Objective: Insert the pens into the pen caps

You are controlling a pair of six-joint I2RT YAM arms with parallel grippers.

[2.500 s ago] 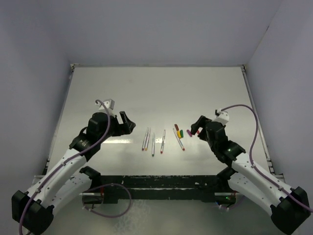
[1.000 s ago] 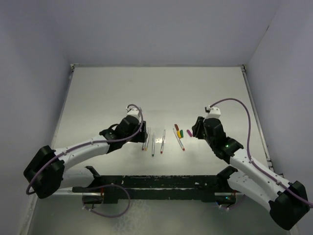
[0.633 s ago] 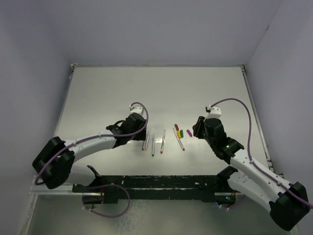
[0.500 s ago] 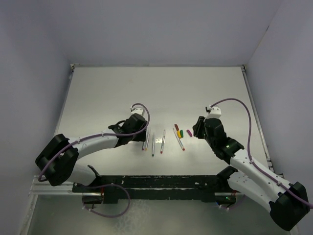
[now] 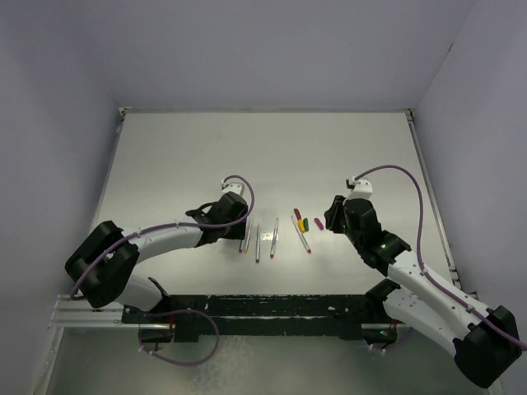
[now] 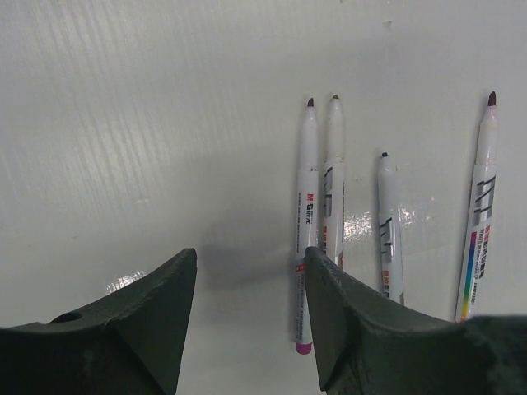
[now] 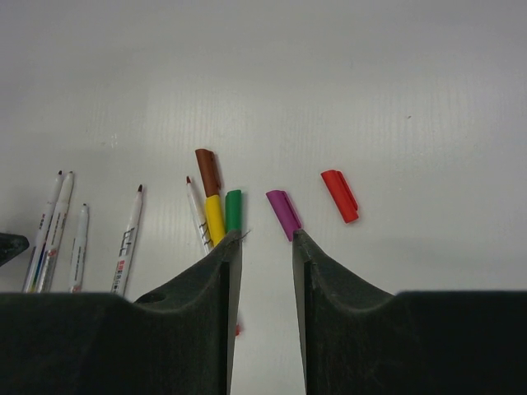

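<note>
Silver-grey pens [image 6: 306, 222] lie toward the tabletop's [image 5: 263, 156] near edge, midway across. Four are side by side, and a fifth pen [image 7: 198, 216] rests against the yellow cap [image 7: 215, 218]. Around it we see the dark red cap [image 7: 207, 169], green cap [image 7: 234, 210], magenta cap [image 7: 284, 213] and red cap [image 7: 340, 196]. The left jaws stand wide and empty, with the leftmost pen's end showing in their gap. The right jaws are parted narrowly and grip nothing, the magenta cap just ahead.
</note>
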